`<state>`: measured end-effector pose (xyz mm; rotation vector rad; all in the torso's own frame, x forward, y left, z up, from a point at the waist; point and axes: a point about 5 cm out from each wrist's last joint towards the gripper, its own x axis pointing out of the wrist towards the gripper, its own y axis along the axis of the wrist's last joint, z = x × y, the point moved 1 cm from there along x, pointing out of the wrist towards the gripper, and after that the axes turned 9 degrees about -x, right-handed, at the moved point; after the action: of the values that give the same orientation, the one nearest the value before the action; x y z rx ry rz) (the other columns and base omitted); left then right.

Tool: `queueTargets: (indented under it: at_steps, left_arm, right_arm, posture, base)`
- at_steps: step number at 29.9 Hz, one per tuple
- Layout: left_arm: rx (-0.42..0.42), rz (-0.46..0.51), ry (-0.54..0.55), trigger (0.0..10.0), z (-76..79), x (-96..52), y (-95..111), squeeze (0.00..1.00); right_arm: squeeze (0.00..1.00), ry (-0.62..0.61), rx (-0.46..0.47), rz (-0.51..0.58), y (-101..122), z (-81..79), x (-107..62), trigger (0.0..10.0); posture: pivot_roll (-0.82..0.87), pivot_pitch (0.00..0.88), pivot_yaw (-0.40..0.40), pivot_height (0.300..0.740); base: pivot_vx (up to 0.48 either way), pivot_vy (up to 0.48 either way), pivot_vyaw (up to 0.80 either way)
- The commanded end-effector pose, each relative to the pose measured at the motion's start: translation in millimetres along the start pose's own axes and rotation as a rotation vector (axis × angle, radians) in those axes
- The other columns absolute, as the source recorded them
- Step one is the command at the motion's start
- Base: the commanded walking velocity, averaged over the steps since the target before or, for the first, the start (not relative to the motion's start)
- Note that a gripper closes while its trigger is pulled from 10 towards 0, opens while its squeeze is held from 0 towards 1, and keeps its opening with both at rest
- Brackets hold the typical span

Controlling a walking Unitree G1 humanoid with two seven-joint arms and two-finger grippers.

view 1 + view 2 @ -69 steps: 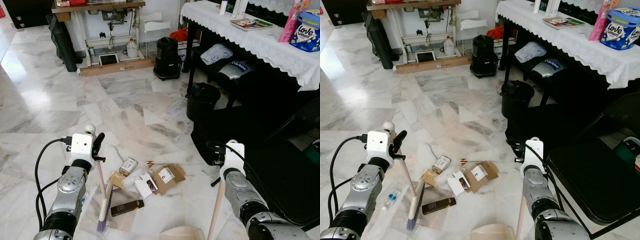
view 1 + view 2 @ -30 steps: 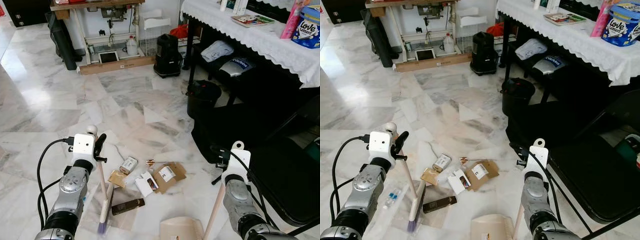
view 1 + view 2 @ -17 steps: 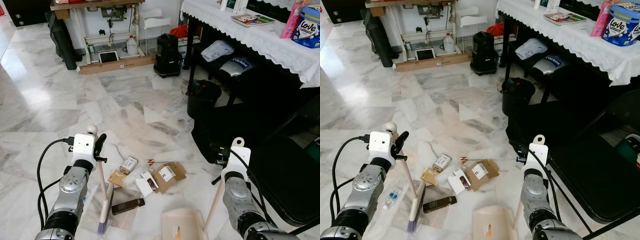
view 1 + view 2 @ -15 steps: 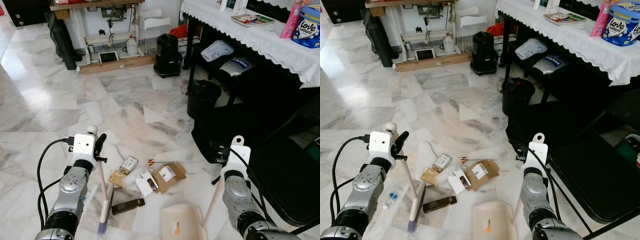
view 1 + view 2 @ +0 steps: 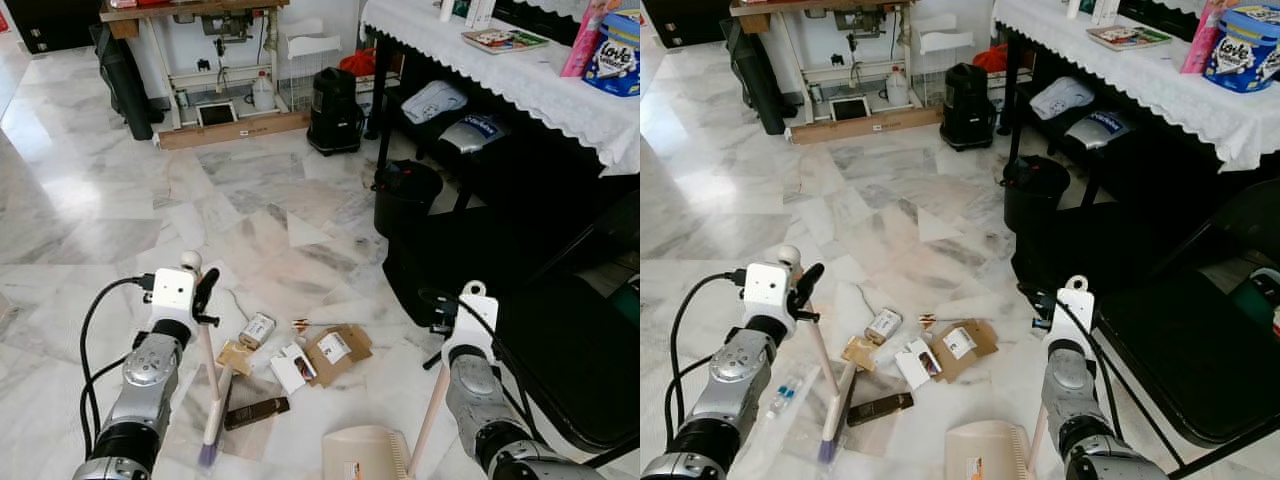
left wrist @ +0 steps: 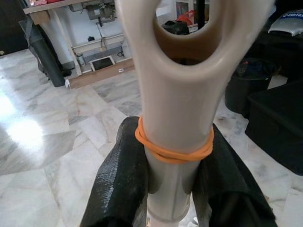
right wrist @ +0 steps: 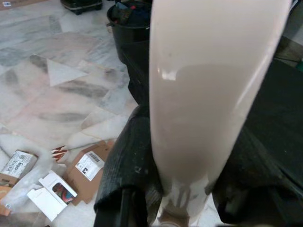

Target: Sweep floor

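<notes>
While the left gripper (image 5: pixel 203 300) clenched the light, stiff broom (image 5: pixel 212 385) high on its handle, bristles down at seven o'clock of the flimsy litter (image 5: pixel 336 352), the right gripper (image 7: pixel 182 189) likewise clamped the dustpan (image 5: pixel 366 452) handle at five o'clock, a sound hold.

Two jointed silver metal arms, each ending in a white boxy wrist camera housing (image 5: pixel 172 291). A looping black cable (image 5: pixel 92 335) runs from the left housing down the forearm. Black matte rubber-textured fingers (image 6: pixel 118 189) on both grippers.
</notes>
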<state>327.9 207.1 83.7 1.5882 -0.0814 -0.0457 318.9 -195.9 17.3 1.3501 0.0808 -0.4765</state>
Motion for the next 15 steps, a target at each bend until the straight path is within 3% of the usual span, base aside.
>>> queueTargets:
  at_steps: [1,15]
  left_arm:
    - [0.022,0.042,-0.014,10.0,-0.3,0.5,8.4,0.00]
    - [0.019,0.032,-0.030,10.0,1.9,2.3,8.1,0.00]
  right_arm:
    - [0.00,0.016,-0.014,-0.084,-14.9,-3.4,-3.9,10.0]
    - [0.00,0.098,-0.080,-0.192,-20.1,-12.3,-3.0,10.0]
  posture:
    - [0.09,0.000,0.008,0.740]
    - [0.09,0.000,0.010,0.740]
  base:
    - [0.000,0.000,0.00]
    - [0.000,0.000,0.00]
